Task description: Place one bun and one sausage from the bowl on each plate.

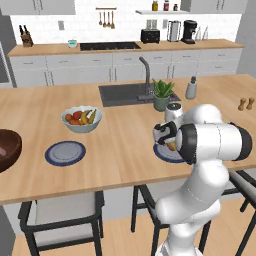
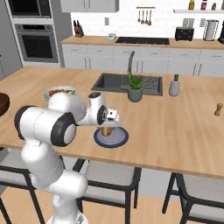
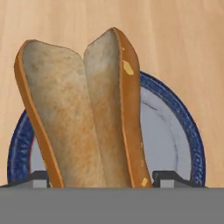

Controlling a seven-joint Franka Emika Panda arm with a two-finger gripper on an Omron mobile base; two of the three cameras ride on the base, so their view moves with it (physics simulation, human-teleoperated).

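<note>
Long pale wooden bench (image 1: 125,150), smooth grain. Dark reddish-brown wooden bowl (image 1: 7,148) at far left edge, deep and round, contents hard to tell. Pale fruit bowl (image 1: 81,119) holding colourful fruit. Bare flat blue-rimmed plate (image 1: 65,153) near it. Second plate (image 3: 175,131) under the hand, grey-blue centre. Fingers (image 3: 164,177) spread wide, gripping split tan bun (image 3: 83,118), upright over that plate.

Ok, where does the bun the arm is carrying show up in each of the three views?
Left base view: the bun peeks out just left of the arm's dark joint, over the near plate.
Right base view: centre, under the end effector, standing on that plate.
Hand view: fills the middle, split open.
Shared landmark: the blue-rimmed plate beneath it.
</note>
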